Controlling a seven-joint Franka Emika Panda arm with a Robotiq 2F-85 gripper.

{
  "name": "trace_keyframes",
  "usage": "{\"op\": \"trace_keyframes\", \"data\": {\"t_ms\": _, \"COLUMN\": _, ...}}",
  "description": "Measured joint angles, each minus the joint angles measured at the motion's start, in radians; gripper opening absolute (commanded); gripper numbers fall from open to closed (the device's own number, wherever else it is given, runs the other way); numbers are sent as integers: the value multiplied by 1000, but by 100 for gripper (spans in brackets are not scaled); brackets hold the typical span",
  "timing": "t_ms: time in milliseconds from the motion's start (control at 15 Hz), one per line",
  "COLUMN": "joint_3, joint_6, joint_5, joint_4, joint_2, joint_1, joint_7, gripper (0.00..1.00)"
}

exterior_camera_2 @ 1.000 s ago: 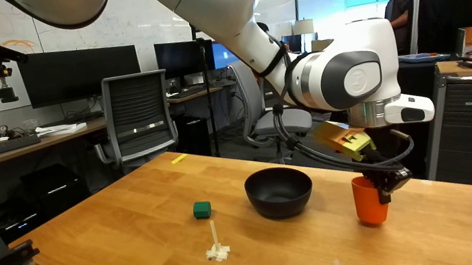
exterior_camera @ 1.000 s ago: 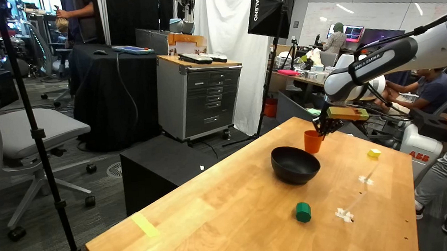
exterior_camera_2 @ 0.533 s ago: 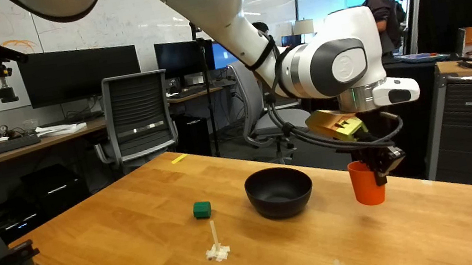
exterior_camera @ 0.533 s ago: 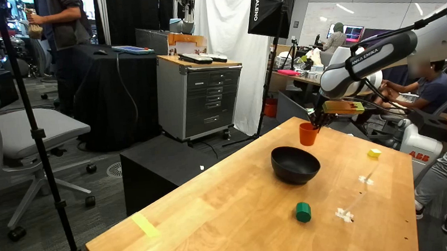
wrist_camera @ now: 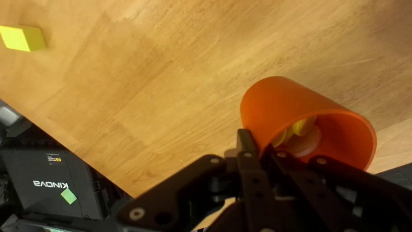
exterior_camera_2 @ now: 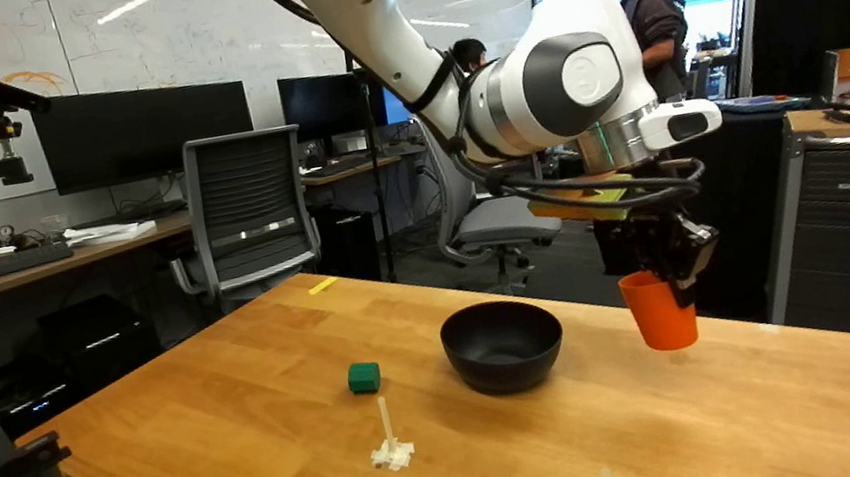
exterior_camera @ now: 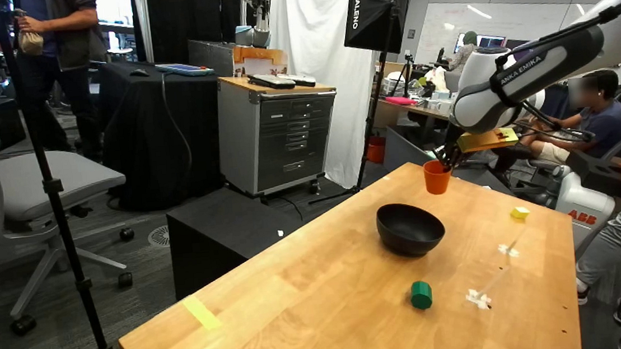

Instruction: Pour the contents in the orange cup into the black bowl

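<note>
Orange cup point(exterior_camera_2: 660, 317): right side of the frame in an exterior view, apart from the black bowl point(exterior_camera_2: 504, 351); near upright, apparently clear of the tabletop point(exterior_camera_2: 300, 470), presumably to retain the load until pouring.
Fingers point(wrist_camera: 245, 141): clamped on the cup's wall, one outside and one inside the rim; this grip leaves much of the mouth unobstructed.
Yellow pieces point(wrist_camera: 304, 126): inside the cup, right of centre in the wrist view; full quantity hidden.
Black bowl: mouth up on the tabletop, right of centre in both exterior views; its width suits catching.
Green block point(exterior_camera_2: 364, 378): left of the bowl in an exterior view, well apart; likely outside the pouring path.
Pour: judged not yet begun; bring the rim over the bowl, then tilt.
Cup wall: one-sided pinch; may swivel under tilt.
</note>
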Motion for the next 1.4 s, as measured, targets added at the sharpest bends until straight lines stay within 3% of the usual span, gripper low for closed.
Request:
{"op": "trace_keyframes", "data": {"t_ms": 333, "joint_3": -92, "joint_6": 64, "joint_5": -199, "joint_4": -145, "joint_2": -26, "joint_1": 126, "joint_7": 67, "gripper": 2}}
{"op": "trace_keyframes", "data": {"t_ms": 800, "joint_3": -251, "joint_6": 241, "joint_5": -429, "joint_4": -319, "joint_2": -24, "joint_1": 345, "joint_7": 191, "gripper": 2}}
{"op": "trace_keyframes", "data": {"t_ms": 1400, "joint_3": -594, "joint_6": 476, "joint_5": -451, "joint_4": -522, "joint_2": 25, "joint_1": 696, "joint_7": 267, "gripper": 2}}
